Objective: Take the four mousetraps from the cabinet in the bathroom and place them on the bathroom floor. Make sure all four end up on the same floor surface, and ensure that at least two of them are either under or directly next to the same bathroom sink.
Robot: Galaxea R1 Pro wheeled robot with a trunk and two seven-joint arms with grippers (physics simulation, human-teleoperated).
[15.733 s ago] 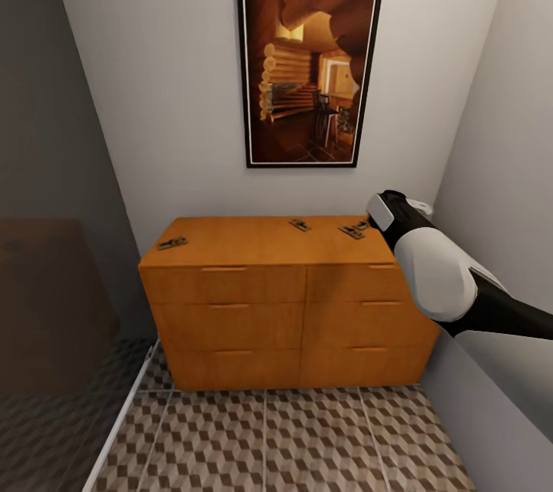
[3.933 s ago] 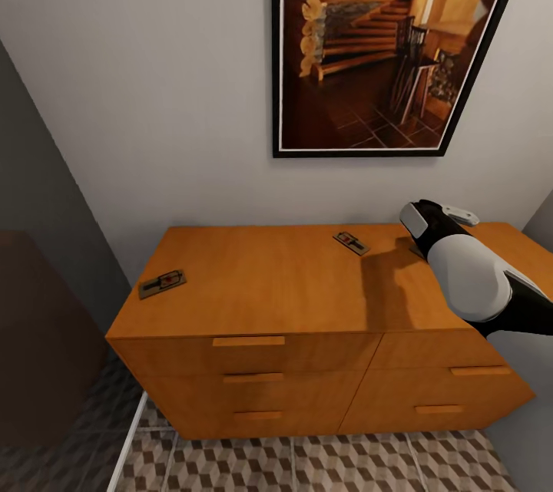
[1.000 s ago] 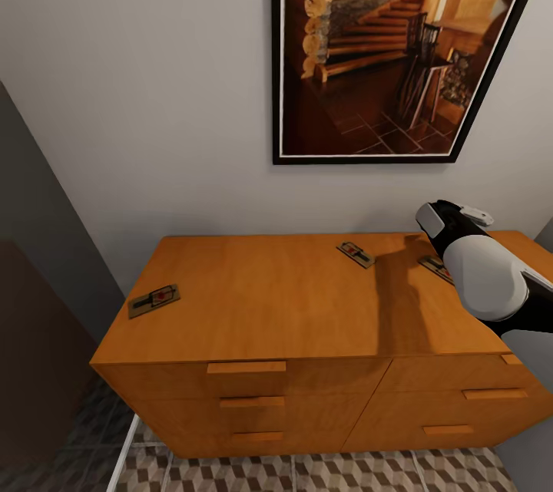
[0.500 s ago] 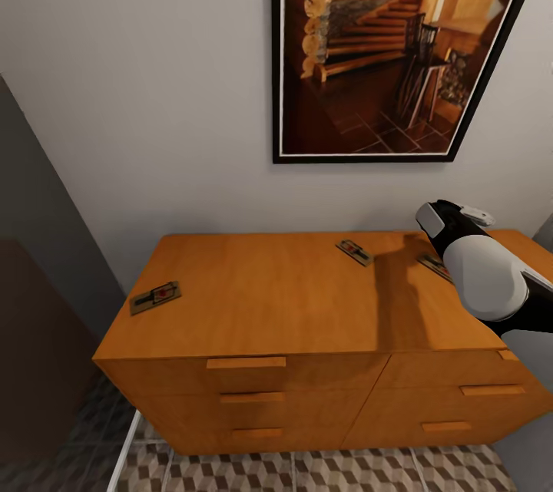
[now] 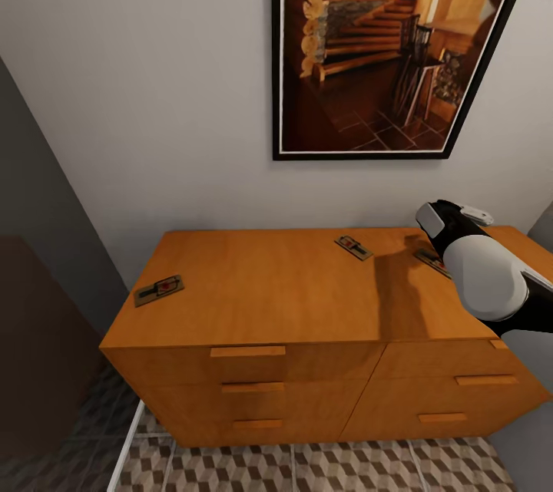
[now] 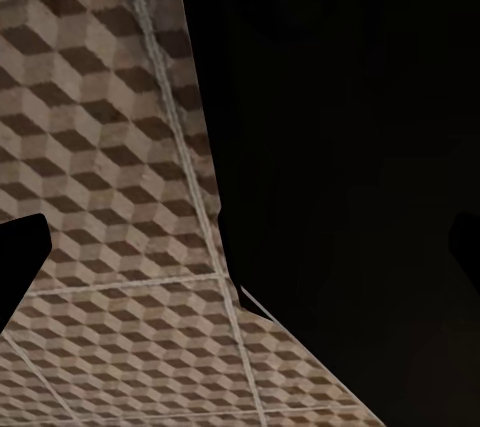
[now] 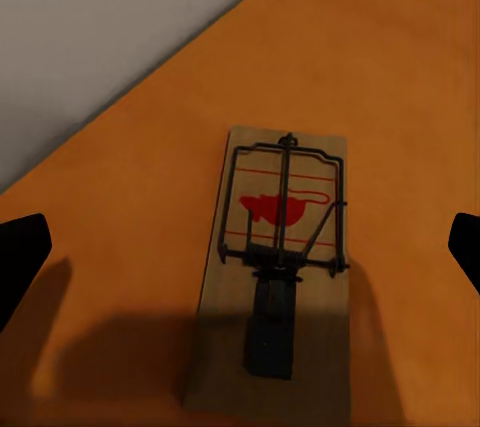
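Change: over the last half second the head camera has shifted a little; traps sit slightly higher in the head view, cabinet top otherwise as before. Right arm holds the same pose above the right end.
Right claw (image 7: 240,247): dark fingertips at both edges of the wrist view, spread wide, nothing between them but air; it hovers over a mousetrap (image 7: 277,267), not touching.
Target trap: flat on the cabinet (image 5: 307,300) top near the wall edge, red spot and wire bar facing up; in the head view partly hidden behind the right forearm (image 5: 430,262).
Meaning: judged as pre-grasp alignment; no trap lifted yet, none seen on the floor.
Other traps: one mid-surface toward the wall (image 5: 353,247), one at the left end (image 5: 159,290). A fourth cannot be made out.
Left claw: dark tips at both of the wrist view's edges; state cannot be told. Bathroom floor (image 6: 110,197) tiles beneath.
Obstacles: wall close behind the trap; framed picture (image 5: 392,47) above; thin board leaves little edge to pinch.
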